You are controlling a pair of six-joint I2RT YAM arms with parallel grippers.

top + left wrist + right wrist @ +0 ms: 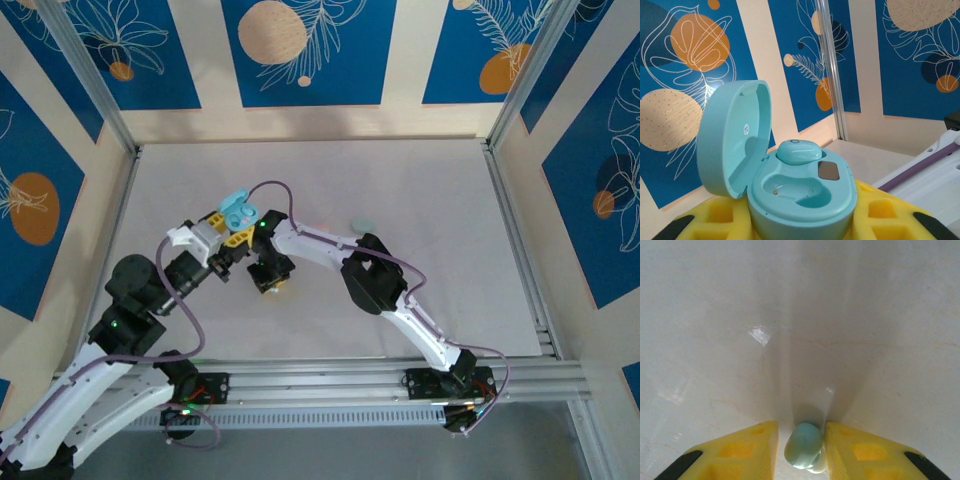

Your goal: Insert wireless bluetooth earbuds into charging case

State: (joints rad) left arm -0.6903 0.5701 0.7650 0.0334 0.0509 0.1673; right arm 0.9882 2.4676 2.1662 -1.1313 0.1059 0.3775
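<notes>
Clamped in the left pincer [800, 222], narrow around its base: the open case [790, 200], lid [735, 145] tipped back, raised off the table [790, 315]. Seated in the far socket: one earbud [798, 151]. Near socket [792, 192] empty.

Between the yellow fingers [750, 450] of the right pincer [801, 440], still closing, not yet gripped: a second earbud [803, 442], pale blue, low over the table; touching it or not, cannot tell.

Could squirt out of the grip: smooth rounded shell, small contact, close to the fingertips. Could twist on the way over, then arrive wrong way round and jam on the socket rim instead of dropping in. Could knock the lid shut or push the case askew in the left grip if brought in too low or too hard. Could also nudge the seated earbud loose, just beside the empty socket.
</notes>
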